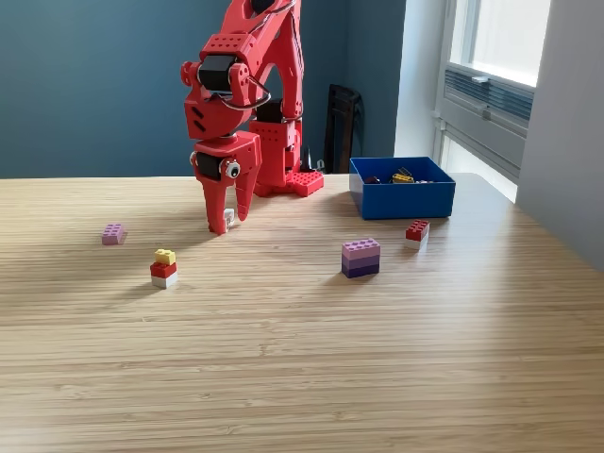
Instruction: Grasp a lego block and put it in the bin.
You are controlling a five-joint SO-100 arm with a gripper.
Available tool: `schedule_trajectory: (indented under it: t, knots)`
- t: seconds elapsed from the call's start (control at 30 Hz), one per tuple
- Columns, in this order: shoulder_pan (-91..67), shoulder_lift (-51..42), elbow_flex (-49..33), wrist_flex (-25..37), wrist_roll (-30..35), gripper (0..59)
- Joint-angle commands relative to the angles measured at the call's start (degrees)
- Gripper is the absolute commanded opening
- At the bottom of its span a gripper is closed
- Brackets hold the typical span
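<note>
My red gripper (227,223) points down at the table in the exterior view, its two fingers straddling a small red and white lego block (228,217). Only a white sliver of that block shows between them. The jaws stand partly open and close around the block, which still rests on the table. The blue bin (402,198) sits to the right of the arm's base and holds a few small pieces. Other lego blocks lie around: a pink one (114,233), a yellow-red-white stack (164,268), a purple stack (361,257) and a red and white one (416,231).
The arm's red base (283,179) stands at the table's far edge behind the gripper. A dark object (341,127) leans against the blue wall. On the right are a window and a grey wall.
</note>
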Motion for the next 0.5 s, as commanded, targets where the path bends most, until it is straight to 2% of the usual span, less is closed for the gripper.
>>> schedule_trajectory:
  t: [0.03, 0.17, 0.5]
  knots:
    - [1.58, 0.88, -0.70, -0.53, -1.58, 22.8]
    - [3.69, 0.88, -2.99, -0.44, -3.34, 23.7]
    - [4.57, 0.88, -1.05, -0.44, -5.19, 23.1]
